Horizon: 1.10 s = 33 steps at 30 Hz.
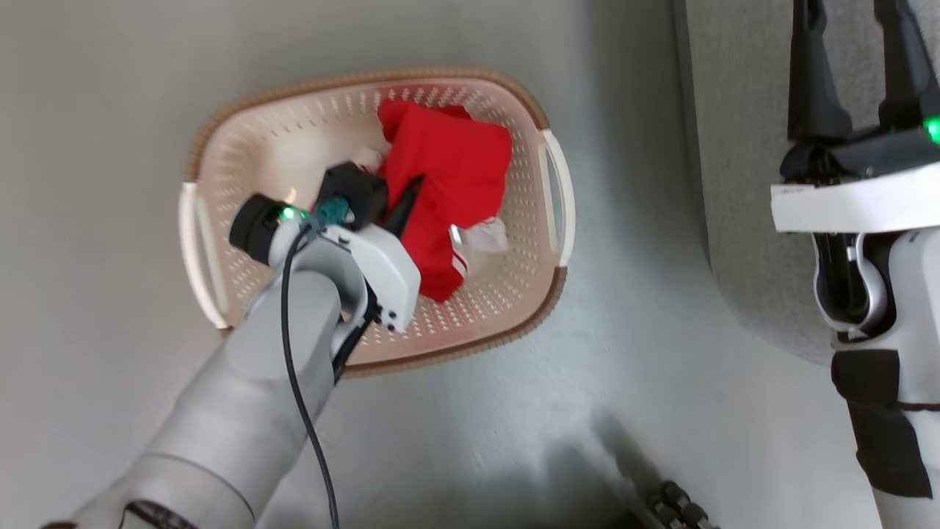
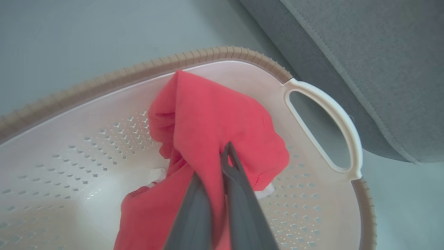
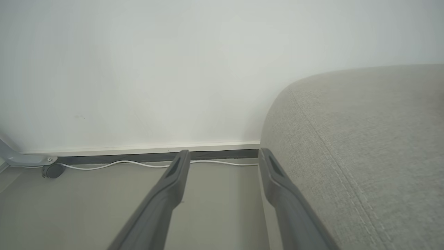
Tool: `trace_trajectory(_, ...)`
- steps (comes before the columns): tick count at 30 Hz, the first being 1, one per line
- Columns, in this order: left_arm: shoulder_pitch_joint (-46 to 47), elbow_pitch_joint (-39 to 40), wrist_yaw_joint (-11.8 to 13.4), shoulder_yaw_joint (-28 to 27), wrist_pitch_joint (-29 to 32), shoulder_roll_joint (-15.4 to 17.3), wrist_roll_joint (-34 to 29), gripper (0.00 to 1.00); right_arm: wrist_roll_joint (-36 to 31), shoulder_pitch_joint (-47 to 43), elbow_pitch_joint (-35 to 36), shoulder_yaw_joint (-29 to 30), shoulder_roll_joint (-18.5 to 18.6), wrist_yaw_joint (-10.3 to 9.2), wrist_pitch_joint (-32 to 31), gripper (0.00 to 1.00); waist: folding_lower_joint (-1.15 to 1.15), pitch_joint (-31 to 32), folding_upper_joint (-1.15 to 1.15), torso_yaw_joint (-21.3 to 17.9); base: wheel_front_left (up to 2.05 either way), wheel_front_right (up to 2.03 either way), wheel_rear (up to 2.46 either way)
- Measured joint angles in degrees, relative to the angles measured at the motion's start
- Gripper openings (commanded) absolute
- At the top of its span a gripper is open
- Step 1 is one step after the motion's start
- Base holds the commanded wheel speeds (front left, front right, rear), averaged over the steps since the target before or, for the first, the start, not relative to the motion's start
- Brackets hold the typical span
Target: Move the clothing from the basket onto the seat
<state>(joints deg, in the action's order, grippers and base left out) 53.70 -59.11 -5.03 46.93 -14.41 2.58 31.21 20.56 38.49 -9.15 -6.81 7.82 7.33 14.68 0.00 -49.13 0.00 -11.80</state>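
The cream basket (image 1: 242, 154) with a brown rim sits on the floor, holding bunched red clothing (image 1: 448, 169) with white trim. My left gripper (image 1: 411, 192) reaches down into the basket and is shut on a fold of the red clothing (image 2: 208, 118), its dark fingers (image 2: 239, 194) pinching the fabric. The basket wall (image 2: 69, 149) and right handle (image 2: 329, 114) surround it. The grey seat (image 1: 734, 147) stands to the basket's right. My right gripper (image 3: 223, 154) hangs open beside the seat edge (image 3: 364, 146), holding nothing; its dark fingers (image 1: 811, 66) rise at the head view's upper right.
A pale wall and skirting board with a white cable (image 3: 121, 163) run behind the right gripper. A grey caster and frame leg (image 3: 52, 170) stand at the far left there. Dark wheels (image 1: 675, 507) sit at the bottom of the head view. Bare floor (image 1: 624, 330) lies between basket and seat.
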Motion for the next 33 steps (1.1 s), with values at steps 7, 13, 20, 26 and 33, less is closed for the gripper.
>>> trace_trajectory(7,-7.26,6.71,0.04,-5.32,0.0,-0.03,-2.82,0.0,-0.35,-3.63,-2.63,-0.19,1.34,0.0,0.0,1.0,0.0,7.64,0.0,2.45,0.0,0.0,0.0)
trace_trajectory(13,-13.83,11.62,0.02,-11.29,0.0,-0.11,-5.75,0.0,-0.41,-6.78,-5.01,-1.03,1.44,0.0,0.0,1.0,0.0,14.66,0.0,4.27,0.0,0.0,0.0)
trace_trajectory(20,-22.78,18.14,-0.04,-19.84,0.01,-0.12,-9.27,0.0,-0.44,-11.46,-8.21,-1.42,1.35,0.0,-0.01,1.0,0.0,23.49,0.0,6.2,0.0,0.0,0.0)
trace_trajectory(26,-29.2,24.36,-1.04,-25.59,0.01,-0.07,-12.61,0.0,-0.74,-16.18,-10.34,-1.59,1.04,-0.01,-0.01,1.0,0.0,30.81,0.0,7.88,0.0,0.0,0.0)
trace_trajectory(33,-33.82,31.44,-1.6,-29.72,0.01,-0.13,-15.29,0.0,-1.27,-20.68,-12.33,-2.71,0.69,-0.01,-0.01,1.0,0.0,37.92,0.0,10.2,0.0,0.0,0.0)
